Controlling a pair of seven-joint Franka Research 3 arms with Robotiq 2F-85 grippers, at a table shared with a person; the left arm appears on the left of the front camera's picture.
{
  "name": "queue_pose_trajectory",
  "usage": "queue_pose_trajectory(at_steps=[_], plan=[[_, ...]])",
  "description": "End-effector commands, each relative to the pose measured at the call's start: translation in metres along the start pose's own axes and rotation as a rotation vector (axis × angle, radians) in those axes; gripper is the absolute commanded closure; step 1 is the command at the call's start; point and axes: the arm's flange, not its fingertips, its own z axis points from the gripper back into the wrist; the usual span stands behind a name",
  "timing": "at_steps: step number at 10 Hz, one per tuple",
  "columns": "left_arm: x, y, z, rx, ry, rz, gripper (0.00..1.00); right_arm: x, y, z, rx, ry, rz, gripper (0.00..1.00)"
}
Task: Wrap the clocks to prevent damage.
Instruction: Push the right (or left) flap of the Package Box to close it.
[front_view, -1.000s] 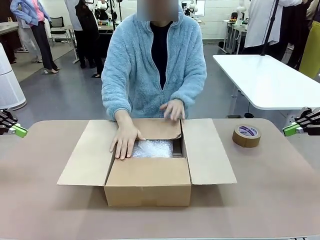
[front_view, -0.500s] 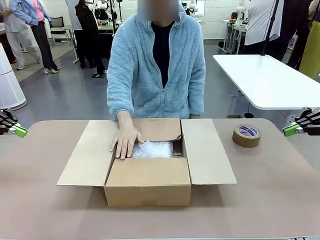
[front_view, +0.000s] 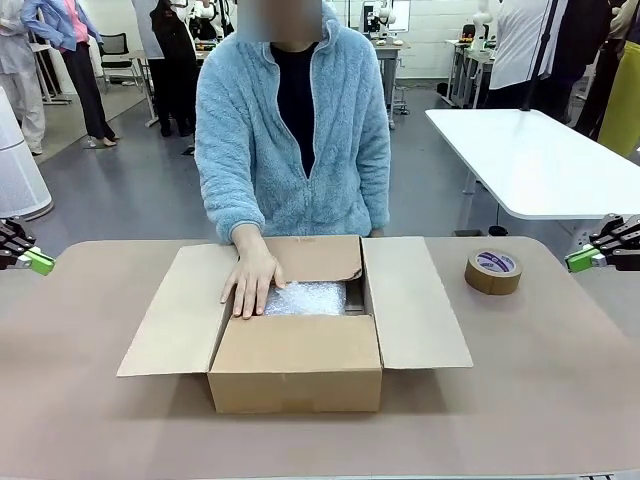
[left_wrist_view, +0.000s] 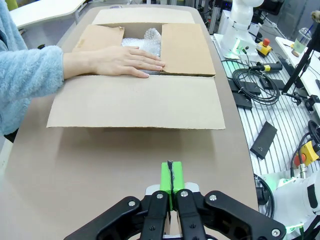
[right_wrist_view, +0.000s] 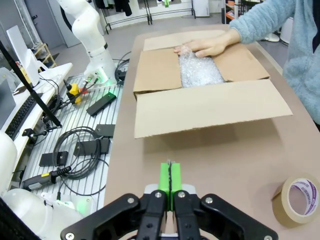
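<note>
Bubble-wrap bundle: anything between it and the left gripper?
Yes. The person's hand lies over the left side of the bubble-wrap bundle, and the outspread left flap and wall of the cardboard box lie between it and the left gripper.

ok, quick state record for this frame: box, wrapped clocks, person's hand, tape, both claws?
box: cardboard box, mid-table, flaps open
clocks: bubble-wrap bundle inside the box, no clock face visible
person: one hand palm-down at the box opening, beside the bundle
tape: brown tape roll flat on the table, right of the box, apart from it
left claw: shut, empty, at the table's left edge
right claw: shut, empty, at the right edge
</note>
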Motion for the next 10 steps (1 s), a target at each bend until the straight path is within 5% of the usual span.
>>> queue_pose_trajectory(at_steps=[1, 5, 10], plan=[[0.000, 0.000, 0.000, 0.001, -0.011, 0.001, 1.00, -0.024, -0.031, -0.016, -0.122, -0.016, 0.025, 0.99], [0.000, 0.000, 0.000, 0.001, -0.011, 0.001, 1.00, -0.068, -0.059, -0.068, -0.141, -0.035, -0.037, 0.99], [0.000, 0.000, 0.000, 0.001, -0.011, 0.001, 1.00, -0.061, -0.076, -0.133, -0.090, -0.027, -0.035, 0.99]])
